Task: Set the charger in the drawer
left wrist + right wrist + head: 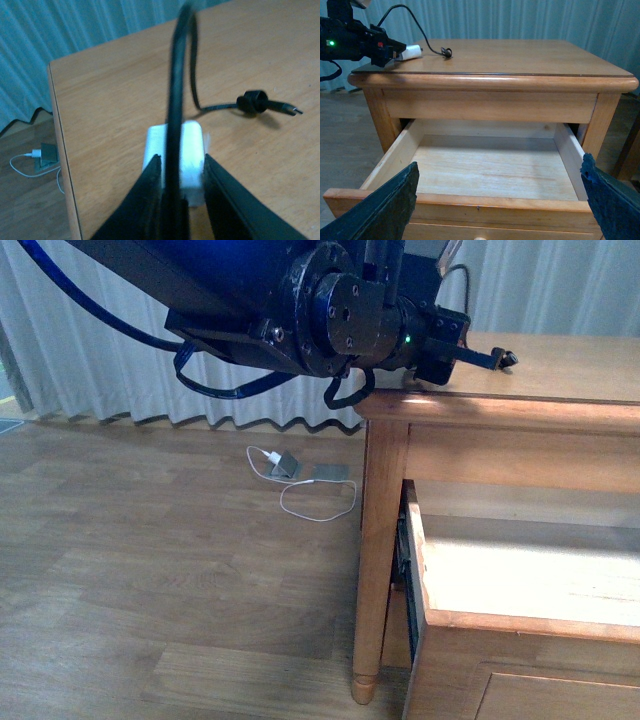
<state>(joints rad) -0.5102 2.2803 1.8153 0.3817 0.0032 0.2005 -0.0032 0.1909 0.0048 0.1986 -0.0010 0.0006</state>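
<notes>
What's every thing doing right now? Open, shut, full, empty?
charger: lying on the dresser top, cable curling upward.
left tool: straddling the charger, grip unclear.
right tool: open, holding nothing.
drawer: pulled open, empty.
white-cabled charger: lying on the floor.

charger [192,150]: white cube, black cable, on tabletop | drawer [490,170]: open
</notes>
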